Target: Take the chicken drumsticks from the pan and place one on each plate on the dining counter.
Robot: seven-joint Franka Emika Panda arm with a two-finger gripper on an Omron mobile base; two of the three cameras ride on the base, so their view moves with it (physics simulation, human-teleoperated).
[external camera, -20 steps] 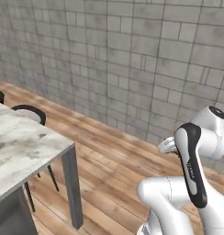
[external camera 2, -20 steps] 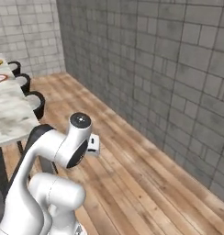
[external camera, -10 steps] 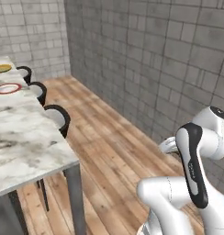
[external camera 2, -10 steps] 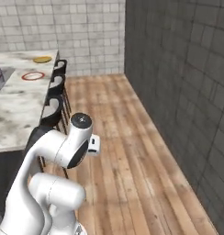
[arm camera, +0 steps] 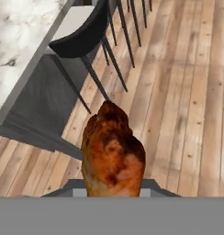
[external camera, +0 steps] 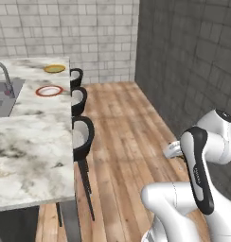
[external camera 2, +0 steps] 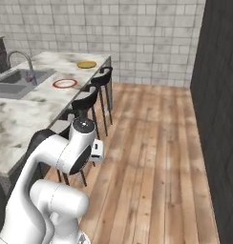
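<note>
Hand view: your jaws grip a glossy, knobbly orange-brown drumstick (arm camera: 113,153).
Tabletop (external camera: 27,137): veined white marble.
Plates: round red-rimmed plate (external camera: 49,90), yellow plate (external camera: 55,69).

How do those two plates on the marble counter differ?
The red-rimmed plate has a pale centre and lies nearer the sink; the yellow plate is one golden colour and lies farther along, toward the back wall. Both are small, round and bare, set near the stool-side edge.

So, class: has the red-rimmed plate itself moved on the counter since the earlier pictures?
No. The red-rimmed plate sits just this side of the yellow plate, as before; the camera turned, not the plate.
</note>
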